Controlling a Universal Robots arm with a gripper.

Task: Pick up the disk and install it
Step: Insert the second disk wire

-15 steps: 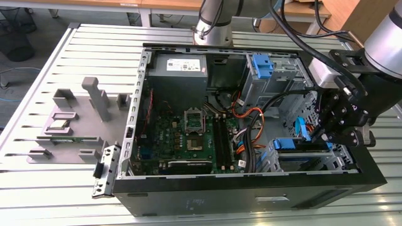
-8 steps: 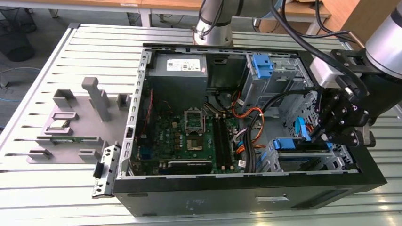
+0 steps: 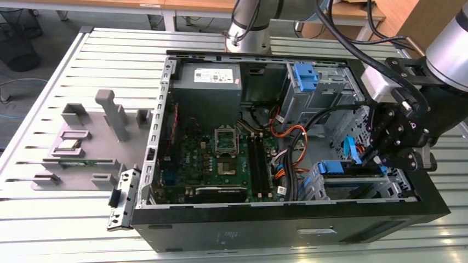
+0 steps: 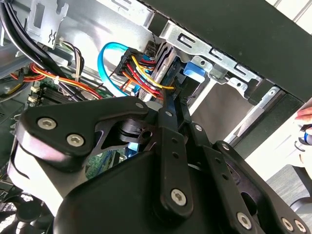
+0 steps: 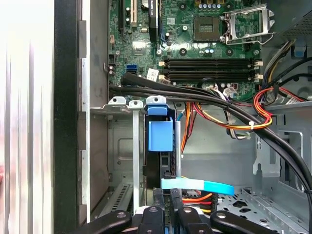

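The disk stands on edge in the drive cage at the case's front corner, its blue carrier handle facing up in the first wrist view. The exterior view shows that blue carrier in the bay on the exterior view's right. My gripper hangs right over the bay. Its black fingers lie close together with almost no gap, and the gripper is at the disk's near end. In the second wrist view the gripper reaches toward the blue carrier. I cannot tell whether the tips touch it.
The open computer case lies on a slatted metal table. A light blue flat cable and coloured wire bundles run beside the bay. A taller blue bracket and the grey power supply sit at the back. A grey parts fixture stands to the left.
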